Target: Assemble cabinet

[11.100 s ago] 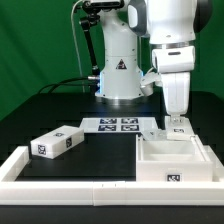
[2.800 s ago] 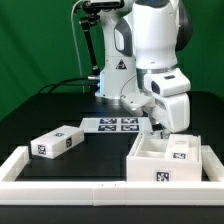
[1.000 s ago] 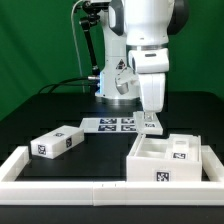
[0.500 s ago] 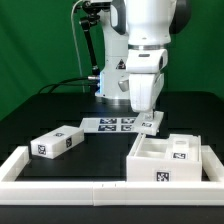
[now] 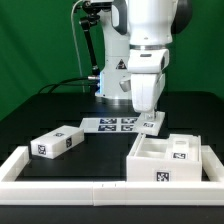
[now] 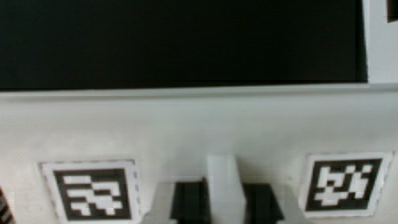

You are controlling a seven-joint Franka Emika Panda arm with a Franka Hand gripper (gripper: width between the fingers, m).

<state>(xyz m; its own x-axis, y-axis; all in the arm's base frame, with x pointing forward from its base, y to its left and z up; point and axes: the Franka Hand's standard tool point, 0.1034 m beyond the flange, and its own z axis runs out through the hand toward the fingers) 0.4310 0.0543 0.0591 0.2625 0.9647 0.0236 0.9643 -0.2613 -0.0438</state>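
Your gripper (image 5: 150,119) holds the thin flat white marker board (image 5: 108,124); its fingers are closed on it. The white plastic open-box cabinet (image 5: 162,166) sits near it, lower, not touching.

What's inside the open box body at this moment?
The box body shows a bare white cavity and, at the exterior view's right, a tagged white surface. Its walls hide the floor; separate piece or own wall, unclear.
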